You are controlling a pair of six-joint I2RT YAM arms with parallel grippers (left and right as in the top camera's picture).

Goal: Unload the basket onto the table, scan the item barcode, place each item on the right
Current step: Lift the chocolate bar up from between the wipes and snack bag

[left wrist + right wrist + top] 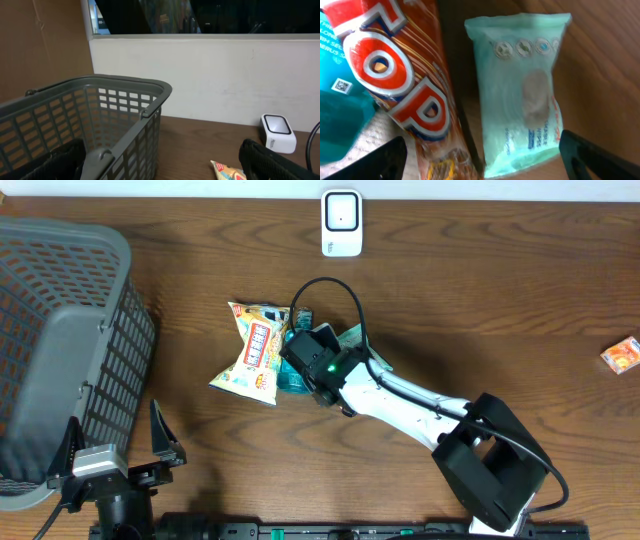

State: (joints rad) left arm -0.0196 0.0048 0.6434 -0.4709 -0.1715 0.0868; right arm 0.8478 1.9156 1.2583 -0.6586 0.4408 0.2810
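While the right gripper (pixel 482 150) hangs spread wide over a green pack (pixel 525 95) (snack bag (pixel 405 85) just left), the left gripper (pixel 115 432) sits splayed beside the basket (pixel 125 258).

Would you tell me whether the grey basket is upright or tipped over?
Upright: the basket stands on the table, its open top facing the overhead camera.

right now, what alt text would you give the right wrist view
A pale green soft plastic packet lies flat on the brown wooden table below the open right end effector, whose black fingertips frame the bottom corners. Left of it in frame lies a glossy snack bag with big red-and-white letters.
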